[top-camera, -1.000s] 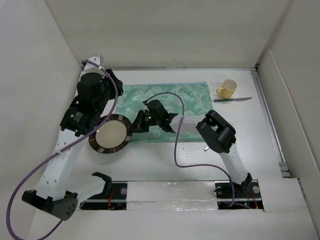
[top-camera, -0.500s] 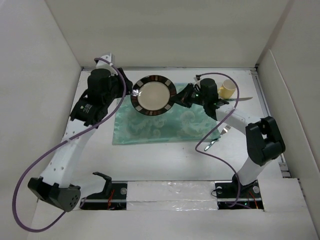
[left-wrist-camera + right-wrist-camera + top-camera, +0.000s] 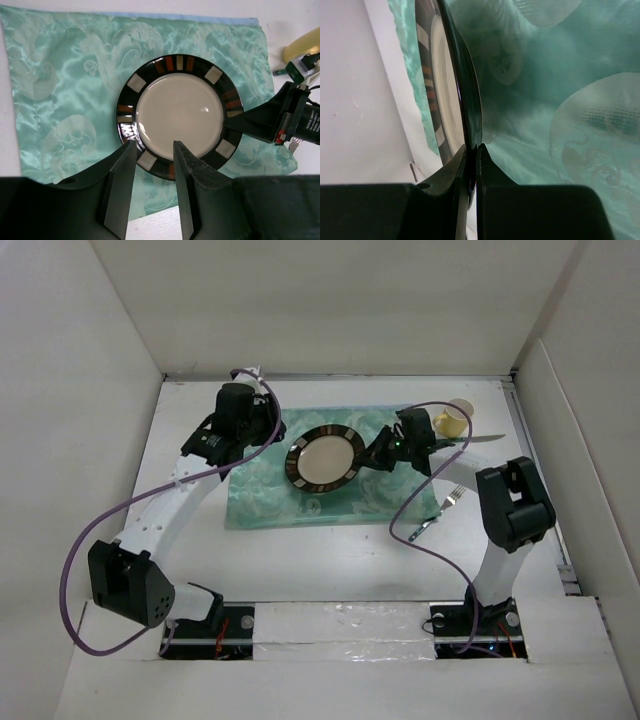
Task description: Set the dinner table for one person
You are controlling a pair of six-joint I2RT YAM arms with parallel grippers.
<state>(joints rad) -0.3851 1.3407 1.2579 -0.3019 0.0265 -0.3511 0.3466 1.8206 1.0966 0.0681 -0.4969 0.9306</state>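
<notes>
A dark-rimmed plate (image 3: 324, 460) with a cream centre sits over the middle of the green placemat (image 3: 258, 490) on the white dinner table (image 3: 300, 560). My right gripper (image 3: 378, 455) is shut on the plate's right rim (image 3: 462, 90), its fingers pinching the edge (image 3: 471, 150). My left gripper (image 3: 278, 438) hovers open by the plate's left rim; in the left wrist view its fingertips (image 3: 131, 147) frame the near rim of the plate (image 3: 180, 107) with nothing gripped between them (image 3: 154, 150). I cannot tell whether the plate rests on the cloth.
A yellow cup (image 3: 456, 417) stands at the far right, with a knife (image 3: 475, 439) just in front of it. A fork (image 3: 440, 510) lies on the table right of the placemat. White wall panels enclose the table on the left, right and far sides.
The plate, held by my right gripper, travelled from the left front of the table to the far side, then back over the placemat's middle. The left arm followed it.
</notes>
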